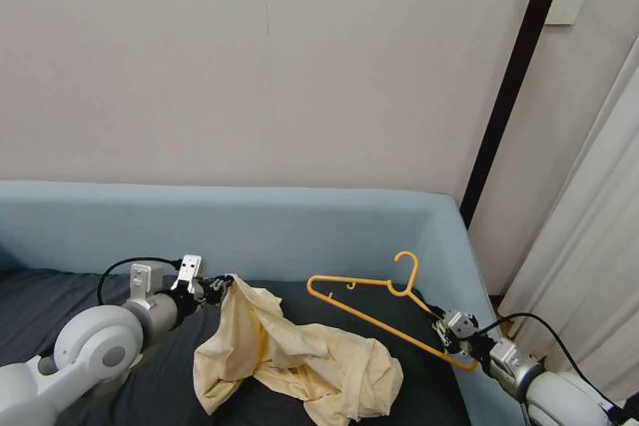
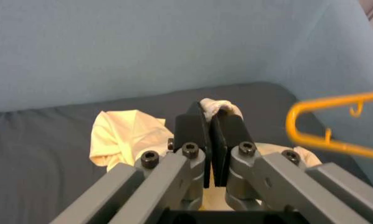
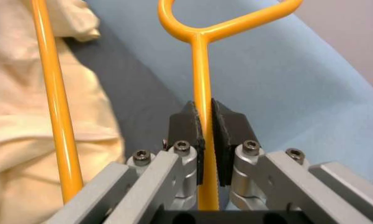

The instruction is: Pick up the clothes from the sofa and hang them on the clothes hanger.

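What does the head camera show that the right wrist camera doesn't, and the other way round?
The head view takes in the wider scene: the left gripper shut on the yellow garment, and a black pole beside the sofa. The right wrist view gives a close look at the right gripper, its pads clamped on a bar of the orange hanger. Both show the hanger, the garment and the sofa.

Seemingly one cream garment [image 1: 300,356], one orange hanger [image 3: 202,93], one blue sofa [image 1: 300,226].
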Available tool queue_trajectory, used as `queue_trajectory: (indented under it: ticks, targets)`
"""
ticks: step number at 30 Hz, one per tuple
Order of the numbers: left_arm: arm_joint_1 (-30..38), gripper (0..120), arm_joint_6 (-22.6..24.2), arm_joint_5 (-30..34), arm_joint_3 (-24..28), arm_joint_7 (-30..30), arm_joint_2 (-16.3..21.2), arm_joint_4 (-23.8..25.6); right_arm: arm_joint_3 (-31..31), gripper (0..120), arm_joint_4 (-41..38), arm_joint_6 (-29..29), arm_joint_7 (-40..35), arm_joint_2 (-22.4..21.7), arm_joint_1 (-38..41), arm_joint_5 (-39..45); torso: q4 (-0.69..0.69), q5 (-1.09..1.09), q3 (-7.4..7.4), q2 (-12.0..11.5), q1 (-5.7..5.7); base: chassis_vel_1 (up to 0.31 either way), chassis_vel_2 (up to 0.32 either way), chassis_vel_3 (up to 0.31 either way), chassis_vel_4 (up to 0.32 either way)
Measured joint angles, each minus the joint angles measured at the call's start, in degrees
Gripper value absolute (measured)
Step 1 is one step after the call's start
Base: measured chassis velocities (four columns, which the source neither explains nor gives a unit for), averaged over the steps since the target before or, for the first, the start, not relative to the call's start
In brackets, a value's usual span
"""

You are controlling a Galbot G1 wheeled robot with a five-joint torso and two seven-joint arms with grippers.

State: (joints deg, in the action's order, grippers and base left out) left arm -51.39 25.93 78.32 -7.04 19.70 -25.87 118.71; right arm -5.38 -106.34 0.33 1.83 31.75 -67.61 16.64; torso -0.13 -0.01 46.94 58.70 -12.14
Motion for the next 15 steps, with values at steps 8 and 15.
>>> queue_trajectory:
  ticks: [8, 15]
  targets:
    - [2.1, 0, 1.0, 0.5, 1.9, 1.4, 0.0, 0.8, -1.6, 4, -8.2, 0.1, -1.1, 1.6, -9.7, -5.2, 0.04, 0.01, -0.01, 0.0, 0.01, 0.0, 0.0, 0.0, 0.0]
    - [2.1, 0, 1.5, 0.5, 2.8, 2.1, 0.1, 2.0, 1.7, 4, -8.7, -1.5, -1.9, 4.3, -9.3, -7.1, 0.05, 0.02, 0.0, 0.0, 0.0, 0.0, 0.0, 0.0, 0.0]
